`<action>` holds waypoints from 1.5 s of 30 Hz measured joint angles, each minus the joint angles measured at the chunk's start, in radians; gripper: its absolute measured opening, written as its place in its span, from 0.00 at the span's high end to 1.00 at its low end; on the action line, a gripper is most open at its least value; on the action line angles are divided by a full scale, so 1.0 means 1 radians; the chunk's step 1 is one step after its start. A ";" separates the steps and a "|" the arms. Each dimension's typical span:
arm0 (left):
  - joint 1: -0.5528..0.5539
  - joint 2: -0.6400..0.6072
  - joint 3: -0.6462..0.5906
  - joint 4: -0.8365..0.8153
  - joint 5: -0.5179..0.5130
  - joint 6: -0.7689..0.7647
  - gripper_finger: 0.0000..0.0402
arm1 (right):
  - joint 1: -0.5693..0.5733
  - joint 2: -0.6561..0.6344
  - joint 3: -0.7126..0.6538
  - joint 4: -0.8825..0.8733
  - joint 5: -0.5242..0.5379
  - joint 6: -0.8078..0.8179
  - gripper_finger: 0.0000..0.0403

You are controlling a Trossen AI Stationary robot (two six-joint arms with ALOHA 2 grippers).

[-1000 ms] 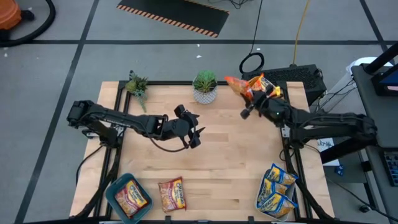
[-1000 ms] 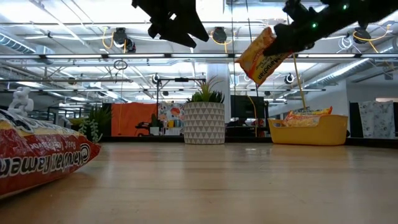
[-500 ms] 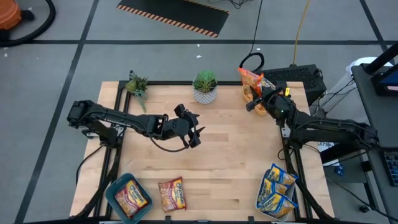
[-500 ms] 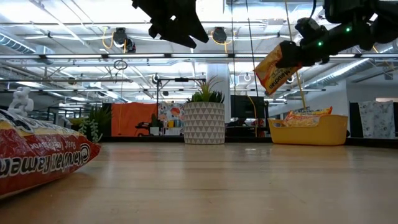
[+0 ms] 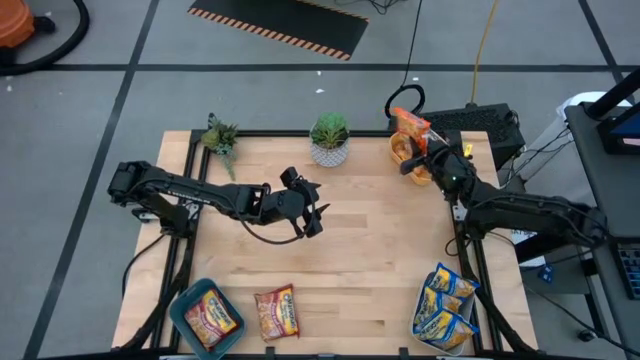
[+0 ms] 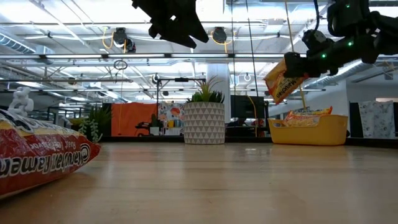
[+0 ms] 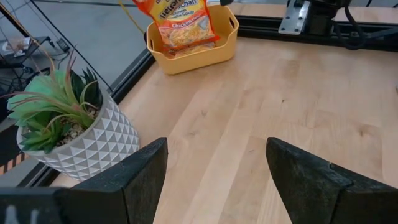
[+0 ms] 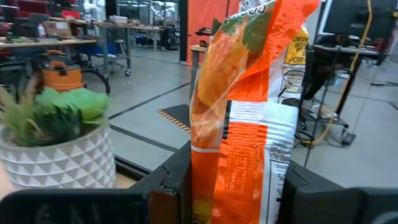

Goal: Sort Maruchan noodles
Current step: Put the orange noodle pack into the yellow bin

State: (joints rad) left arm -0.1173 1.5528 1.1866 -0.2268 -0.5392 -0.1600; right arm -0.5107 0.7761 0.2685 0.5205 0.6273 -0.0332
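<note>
Taking the white faceted plant pot [image 5: 329,150] at the table's far edge as my mark, far to its left and toward the near edge a teal bin [image 5: 184,315] holds a red crinkly noodle packet [image 5: 210,316], and a second red packet [image 5: 277,312] lies on the wood just beside it. My left gripper [image 5: 316,210] hangs in the air a little nearer than the pot, fingers spread and empty — it waits.

Right of the pot, my right gripper [image 5: 412,165] is clamped on the lower end of an orange-yellow plastic noodle packet [image 5: 407,127], which I hold above the yellow plastic bin [image 6: 308,129]; that bin already carries packets of the same colour. To finish this well I should centre the packet over the bin's opening, lower it until it sits close above the ones inside, and only then part my fingers — it hangs tilted, so a high drop could catch the rim and tip out. Farther right and near the front edge, blue-and-yellow packets [image 5: 445,300] are piled together.
</note>
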 joint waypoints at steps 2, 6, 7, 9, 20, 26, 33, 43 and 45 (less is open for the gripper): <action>0.000 0.000 0.000 0.000 0.000 0.000 0.31 | -0.016 0.000 -0.013 0.000 0.000 0.014 0.71; 0.000 0.000 0.000 0.000 0.000 0.000 0.31 | -0.038 0.000 -0.040 0.010 -0.002 0.037 0.71; 0.000 0.000 0.000 0.000 0.000 0.000 0.31 | -0.041 0.000 -0.046 0.016 -0.003 0.045 0.71; 0.000 0.000 0.000 0.000 0.000 0.000 0.31 | -0.046 0.000 -0.057 0.030 -0.003 0.048 0.71; 0.000 0.000 0.000 0.000 0.000 0.000 0.31 | -0.054 0.005 -0.066 0.030 -0.004 0.065 0.71; 0.000 0.000 0.000 0.001 0.000 0.000 0.31 | -0.054 0.020 -0.066 0.029 -0.004 0.074 0.71; 0.000 0.000 0.000 0.024 0.015 -0.001 0.31 | -0.054 0.053 -0.066 0.029 -0.004 0.074 0.71; 0.000 0.000 0.000 0.030 0.044 0.000 0.31 | -0.067 0.094 -0.066 0.036 -0.026 0.081 0.71; 0.000 0.000 0.000 0.030 0.044 0.000 0.31 | -0.083 0.094 -0.066 0.036 -0.079 0.092 0.71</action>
State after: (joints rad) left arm -0.1173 1.5532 1.1866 -0.1970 -0.4950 -0.1604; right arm -0.5938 0.8700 0.2029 0.5566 0.5487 0.0585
